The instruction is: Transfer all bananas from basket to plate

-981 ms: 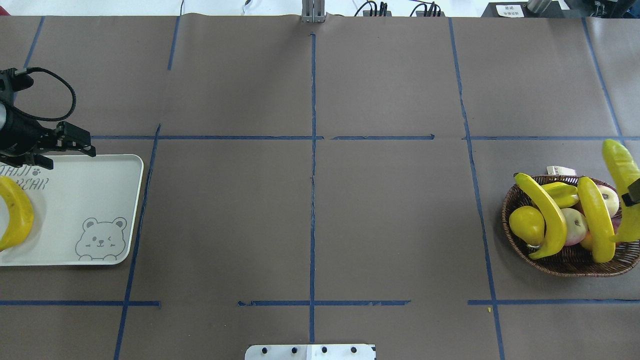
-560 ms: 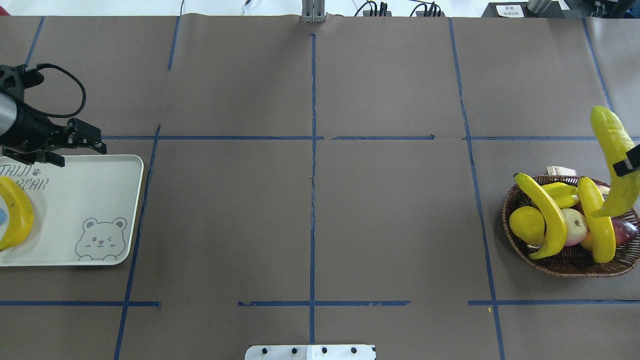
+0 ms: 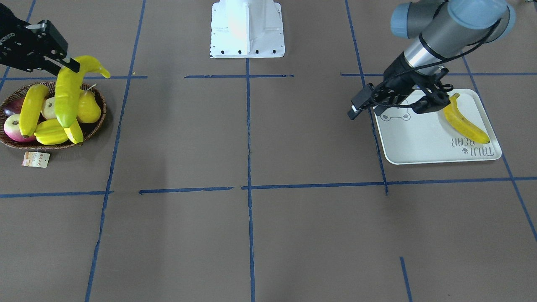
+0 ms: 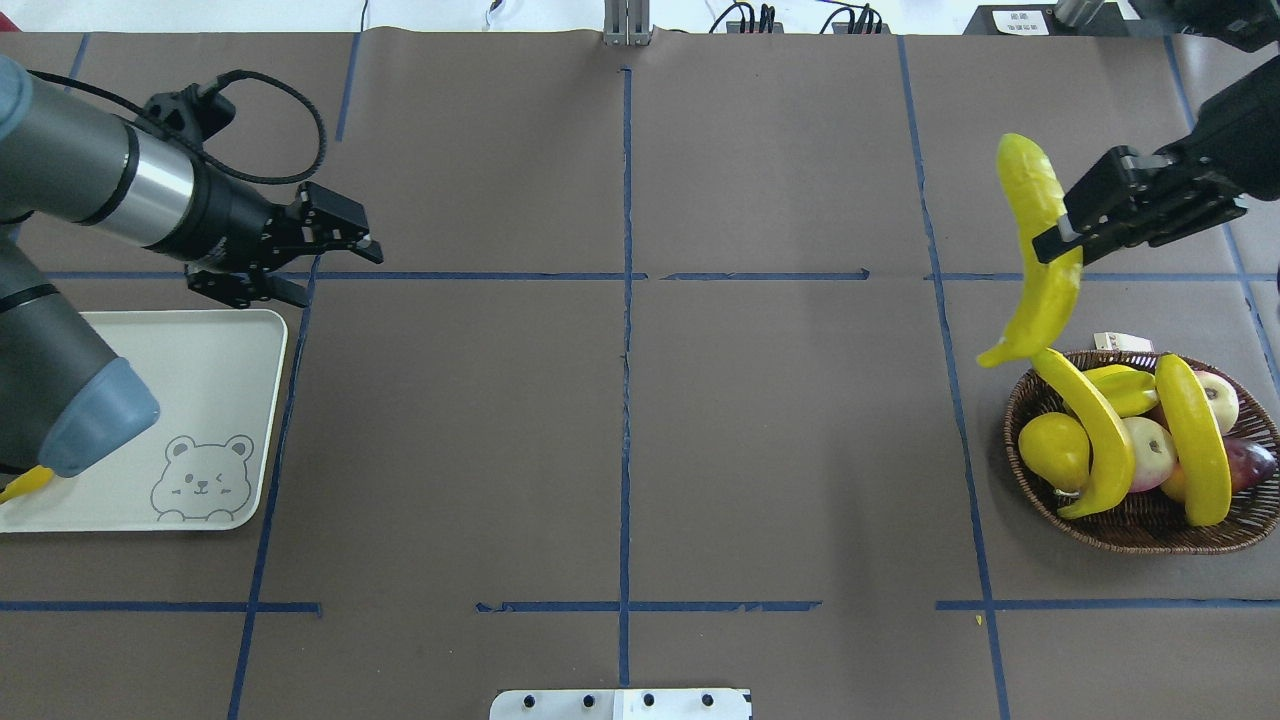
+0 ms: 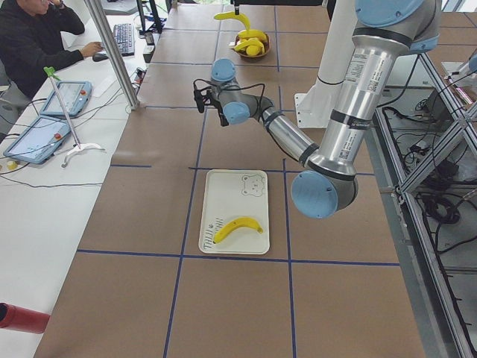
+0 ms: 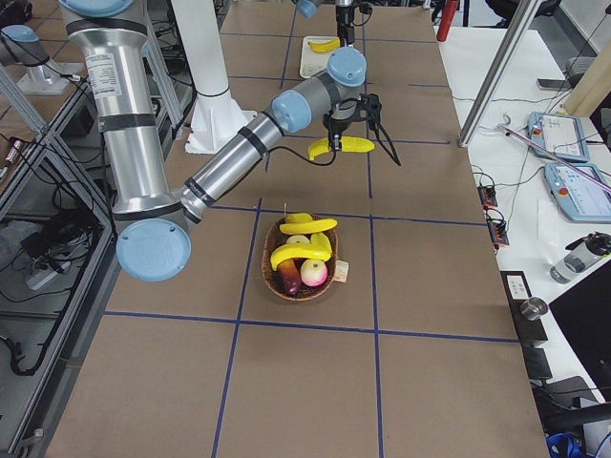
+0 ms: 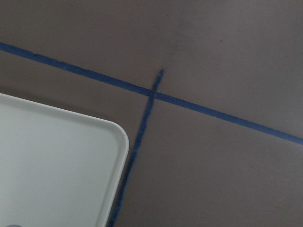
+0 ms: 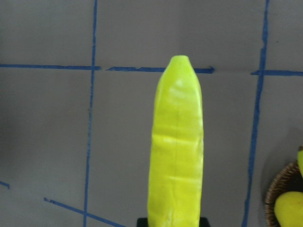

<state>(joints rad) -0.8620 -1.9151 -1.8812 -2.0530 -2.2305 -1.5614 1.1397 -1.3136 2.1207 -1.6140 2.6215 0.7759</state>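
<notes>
Here we see the basket holding two bananas with a pear, a starfruit and apples. Well apart from the basket, the plate carries one banana. Up beside the basket, the right gripper is clenched on a fourth banana, which hangs in the air. The left gripper, far from the basket, hangs spread and empty.

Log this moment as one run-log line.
right claw: shut on banana, raised clear of basket | left claw: open, empty, beyond plate corner | plate: one banana | basket: two bananas
</notes>
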